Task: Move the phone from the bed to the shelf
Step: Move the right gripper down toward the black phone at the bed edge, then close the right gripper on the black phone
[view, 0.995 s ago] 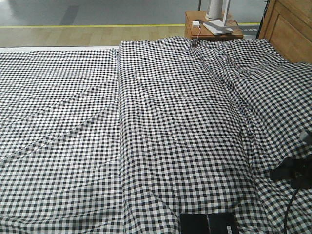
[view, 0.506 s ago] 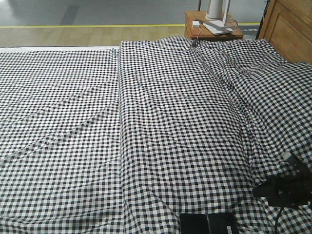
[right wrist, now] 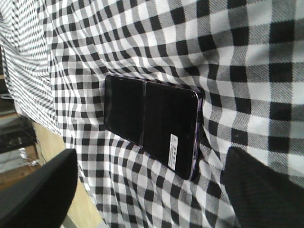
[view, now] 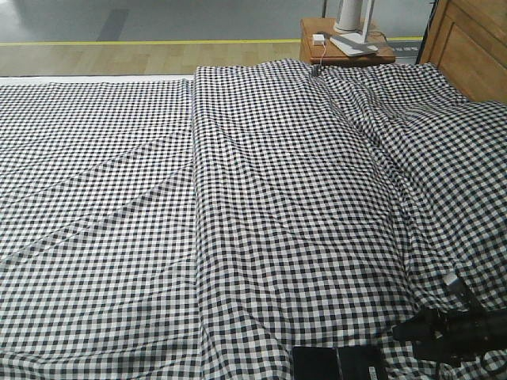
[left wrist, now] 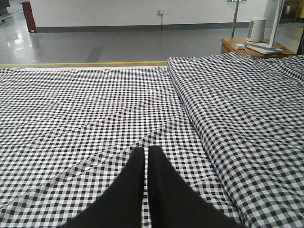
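Note:
The phone [view: 337,362] lies flat on the bed [view: 119,198] at its near edge, glossy black with a small white sticker. The right wrist view shows the phone [right wrist: 152,124] close up, its purplish edge towards one finger. My right gripper [view: 402,332] hangs just right of the phone. In its own view the right gripper [right wrist: 149,199] is open, with its fingers [right wrist: 42,190] wide apart either side of the checked cloth just short of the phone, touching nothing. My left gripper [left wrist: 147,152] is shut and empty over the bedding. The shelf is in view.
A small brown shelf with white items stands at the far right, beside the wooden headboard [view: 471,47]. A raised fold of duvet [view: 198,198] runs down the bed's middle. Wooden floor [right wrist: 78,204] shows past the bed's edge close to the phone.
My right gripper has moved down and to the left across the bedding, closer to the phone. The phone and the left gripper have not moved.

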Robot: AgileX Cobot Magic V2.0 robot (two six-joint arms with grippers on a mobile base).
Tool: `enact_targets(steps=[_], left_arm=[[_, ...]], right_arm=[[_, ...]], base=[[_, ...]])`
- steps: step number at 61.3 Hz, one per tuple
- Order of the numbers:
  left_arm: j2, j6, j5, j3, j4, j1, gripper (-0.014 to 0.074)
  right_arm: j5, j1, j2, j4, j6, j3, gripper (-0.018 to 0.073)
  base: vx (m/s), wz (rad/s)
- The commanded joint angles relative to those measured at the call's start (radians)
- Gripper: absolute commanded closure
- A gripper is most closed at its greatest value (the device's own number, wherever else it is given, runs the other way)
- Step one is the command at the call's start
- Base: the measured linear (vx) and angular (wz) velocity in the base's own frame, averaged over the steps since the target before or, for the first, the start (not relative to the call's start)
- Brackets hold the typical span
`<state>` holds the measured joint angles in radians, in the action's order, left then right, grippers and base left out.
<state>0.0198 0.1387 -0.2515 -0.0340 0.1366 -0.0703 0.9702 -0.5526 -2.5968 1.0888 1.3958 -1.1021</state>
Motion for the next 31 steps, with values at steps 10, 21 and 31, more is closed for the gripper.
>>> enact_targets(steps=[10, 21, 31], left_arm=[[0.007, -0.004, 0.068, -0.003, 0.009, 0.005, 0.0596], [0.007, -0.004, 0.068, -0.003, 0.009, 0.005, 0.0596], [0.007, -0.004, 0.068, -0.003, 0.009, 0.005, 0.0596]], right_arm=[[0.082, -0.002, -0.02, 0.08, 0.061, -0.008, -0.0027], [0.12, -0.002, -0.062, 0.109, 0.086, -0.008, -0.0027], [0.123, -0.001, -0.089, 0.122, 0.09, -0.008, -0.0027]], base=[[0.0, 0.0], [0.0, 0.0], [0.0, 0.0]])
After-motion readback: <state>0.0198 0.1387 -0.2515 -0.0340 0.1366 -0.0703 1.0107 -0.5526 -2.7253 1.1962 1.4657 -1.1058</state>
